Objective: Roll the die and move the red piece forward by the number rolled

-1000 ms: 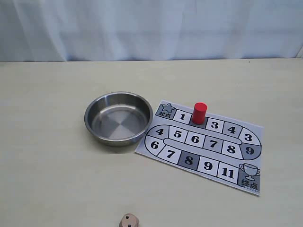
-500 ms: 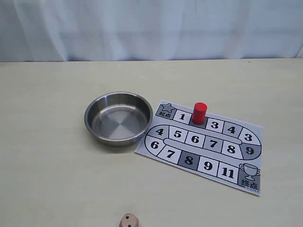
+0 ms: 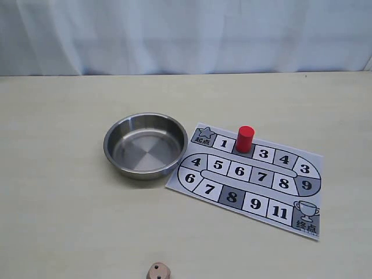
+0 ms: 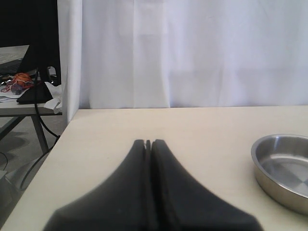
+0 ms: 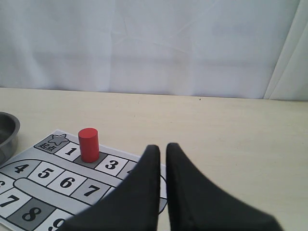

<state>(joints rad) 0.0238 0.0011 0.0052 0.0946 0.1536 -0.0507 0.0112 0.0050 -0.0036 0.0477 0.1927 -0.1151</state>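
The die [image 3: 158, 271], a pale tan cube with black pips, lies on the table at the near edge of the exterior view, partly cut off. The red piece [image 3: 244, 139] stands upright on the grey square between 1 and 3 of the game board [image 3: 256, 174]; the right wrist view also shows the red piece [image 5: 88, 144]. Neither gripper appears in the exterior view. My left gripper [image 4: 148, 142] is shut and holds nothing, over bare table beside the steel bowl [image 4: 269, 142]. My right gripper [image 5: 162, 147] hovers short of the board, on its near side, fingers almost together and empty.
The steel bowl [image 3: 146, 145] stands empty just left of the board. A white curtain hangs behind the table. The left wrist view shows the table's side edge with another desk and cables [image 4: 24, 86] beyond it.
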